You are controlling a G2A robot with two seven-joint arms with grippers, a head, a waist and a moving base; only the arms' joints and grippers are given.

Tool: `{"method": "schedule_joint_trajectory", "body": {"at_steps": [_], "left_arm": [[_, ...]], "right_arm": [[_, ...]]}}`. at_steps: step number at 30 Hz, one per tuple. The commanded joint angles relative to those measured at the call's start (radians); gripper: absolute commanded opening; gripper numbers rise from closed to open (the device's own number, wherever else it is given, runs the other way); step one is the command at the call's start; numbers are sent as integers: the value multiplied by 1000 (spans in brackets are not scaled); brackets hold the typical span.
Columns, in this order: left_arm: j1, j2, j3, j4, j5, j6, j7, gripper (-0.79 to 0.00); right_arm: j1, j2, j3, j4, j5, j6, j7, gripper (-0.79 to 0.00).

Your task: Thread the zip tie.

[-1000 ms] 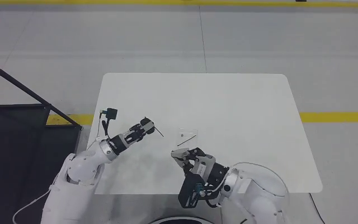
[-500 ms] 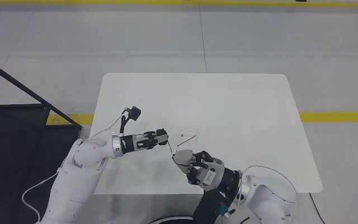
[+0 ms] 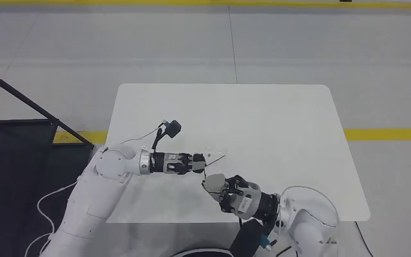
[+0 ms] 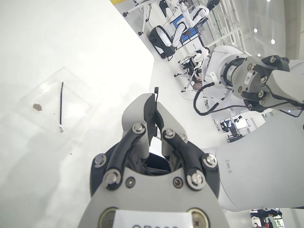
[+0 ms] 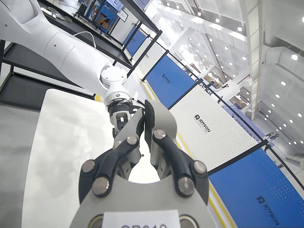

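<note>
Left wrist view, and the left gripper [image 4: 152, 103] has its jaws clamped tight on the black zip tie [image 4: 156, 91]. The strap runs up between the pads and its small blocky end pokes out just past the fingertips. Off to the side on the white table [image 4: 71, 24] a clear plastic bag [image 4: 73, 91] lies flat. A spare black tie [image 4: 61, 105] lies straight on top of it, well apart from the jaws.

Over to the right wrist view: the right gripper [image 5: 145, 119] has its ribbed pads pressed together with hardly a gap. Whether anything thin sits between them cannot be told. Right behind those fingertips is the left gripper, nose to nose with it.

From the top view, the two grippers meet near the table's front edge, tips very near each other. A thin dark line of the zip tie hangs from the left gripper toward the right one. The bag sits just beyond the left gripper's tip.
</note>
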Motion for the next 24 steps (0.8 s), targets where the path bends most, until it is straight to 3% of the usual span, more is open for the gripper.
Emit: {"method": "schedule_joint_trajectory", "body": {"at_steps": [1,8,13,24], "left_arm": [[0,0,0,0,1,0,0,-785],[2,0,0,-1,2,3,6,-785],[8,2,25,-14,-7,44,-2,-785],[-10,20,59,-10,-71,58,-58,-785]], "right_arm": [[0,0,0,0,1,1,-1,-785],[0,0,0,0,1,1,-1,-785],[8,6,-38,-7,-66,59,84,-785],[45,26,-84,38,-118,146,60,-785]]}}
